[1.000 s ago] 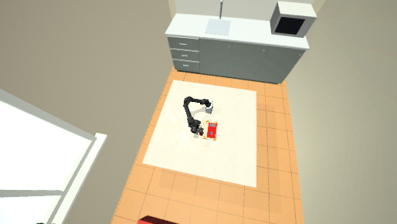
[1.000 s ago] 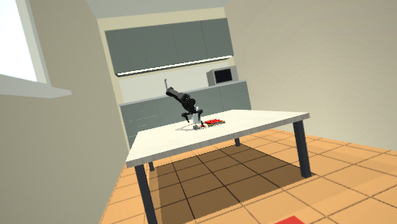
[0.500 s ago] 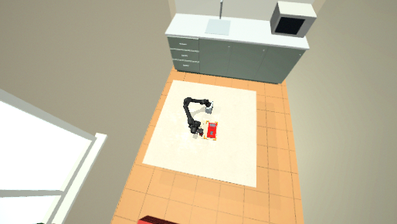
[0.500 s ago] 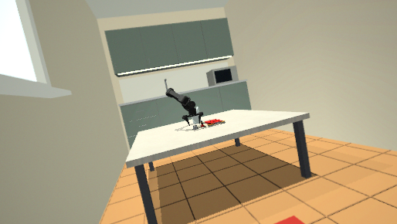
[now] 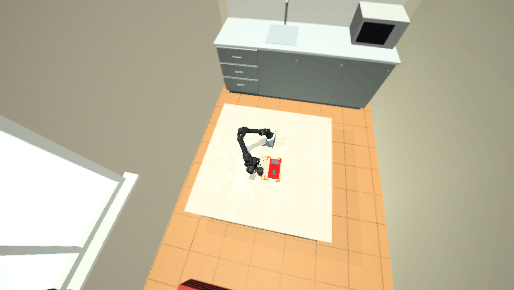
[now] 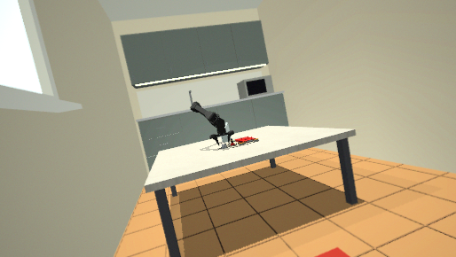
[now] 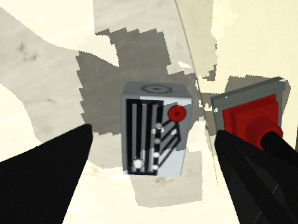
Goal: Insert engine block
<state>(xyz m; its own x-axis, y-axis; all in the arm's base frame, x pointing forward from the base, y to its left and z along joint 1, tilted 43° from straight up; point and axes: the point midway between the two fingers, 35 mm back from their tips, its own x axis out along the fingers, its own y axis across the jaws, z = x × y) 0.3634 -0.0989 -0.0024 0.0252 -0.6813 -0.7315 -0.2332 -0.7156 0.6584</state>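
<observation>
The engine block (image 7: 150, 131), a grey block with black stripes and a red round button on its top, stands on the table. My gripper (image 7: 154, 135) (image 5: 254, 171) (image 6: 224, 142) is open above the table, with one finger on each side of the block and a visible gap on both sides. The red car body (image 5: 274, 169) (image 6: 246, 139) lies right of the gripper in the top and exterior views. Its opening and rib are too small to make out. I cannot tell which side of the block has the slot.
A red part (image 7: 247, 116) on a grey square base, with a black knob, stands close right of the block; the right fingertip overlaps its edge in the wrist view. Orange corner brackets surround the car body. The arm's base stands farther back on the table (image 5: 305, 210) (image 6: 302, 135).
</observation>
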